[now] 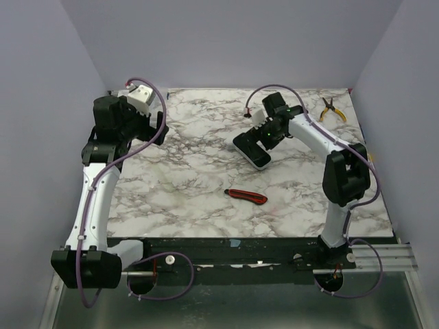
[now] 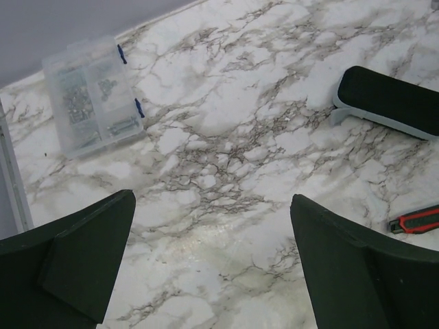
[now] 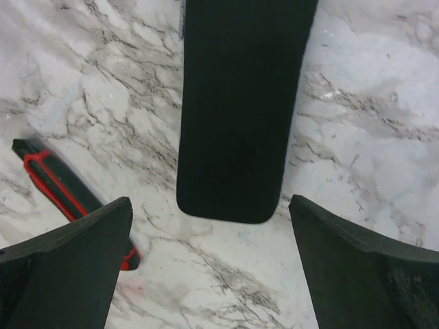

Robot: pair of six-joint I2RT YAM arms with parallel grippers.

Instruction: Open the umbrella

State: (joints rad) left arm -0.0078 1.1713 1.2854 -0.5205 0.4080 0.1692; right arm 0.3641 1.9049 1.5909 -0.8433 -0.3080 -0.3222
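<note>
Umbrella [image 3: 240, 103], folded into a flat black oblong with a pale edge, lies on the marble table [image 1: 185, 185] straight ahead of the right tool [image 3: 212, 274]. Its rounded end stops just short of the gap between the widely spread fingers, and no contact shows. A red-and-black utility knife [image 3: 58, 185] runs partly behind the finger on the left of that wrist view. The left tool [image 2: 212, 267], also spread and holding nothing, hangs over bare marble well apart from the umbrella, which sits ahead to its right. A clear parts box [image 2: 92, 96] lies ahead to its left.
</note>
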